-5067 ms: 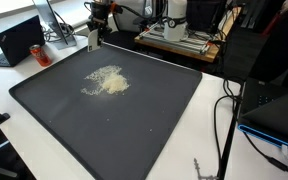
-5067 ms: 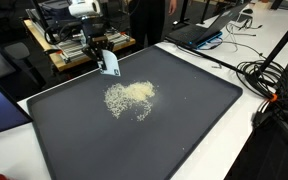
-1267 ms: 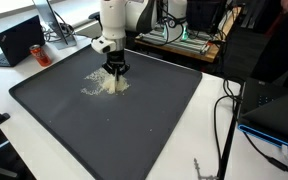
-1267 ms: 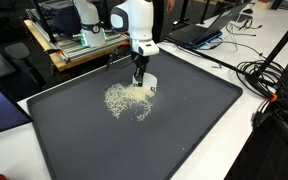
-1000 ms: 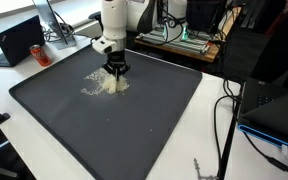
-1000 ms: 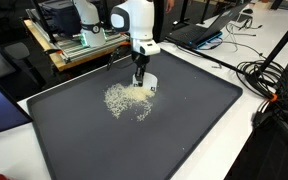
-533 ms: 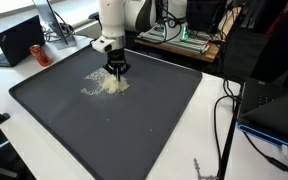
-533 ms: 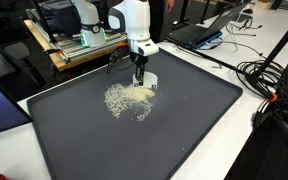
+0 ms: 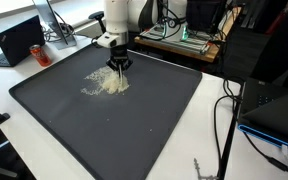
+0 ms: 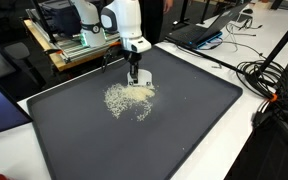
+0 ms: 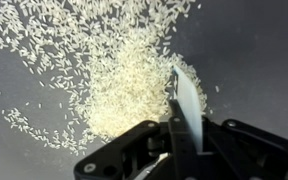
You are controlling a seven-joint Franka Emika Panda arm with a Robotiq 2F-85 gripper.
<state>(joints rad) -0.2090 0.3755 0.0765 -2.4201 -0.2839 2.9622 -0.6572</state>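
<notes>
A pile of pale rice grains (image 9: 106, 83) (image 10: 129, 98) lies scattered on a large dark mat (image 9: 134, 135) (image 10: 174, 130). My gripper (image 9: 118, 66) (image 10: 134, 74) hangs over the far edge of the pile, shut on a thin white card (image 10: 144, 77) held on edge. In the wrist view the card (image 11: 187, 105) stands upright between the black fingers (image 11: 134, 150), its edge at the right border of the rice (image 11: 114, 75). Loose grains spread up and to the left there.
A black laptop (image 9: 19, 40) sits on the white table beyond the mat's corner; another laptop (image 10: 209, 30) and a bundle of black cables (image 10: 269, 75) lie at the mat's other side. An equipment cart (image 10: 79, 45) stands behind the arm.
Five seconds ago the gripper held the card off the mat's far corner. Over the last second it has drawn back a little from the pile's middle toward the far edge, still gripping the card.
</notes>
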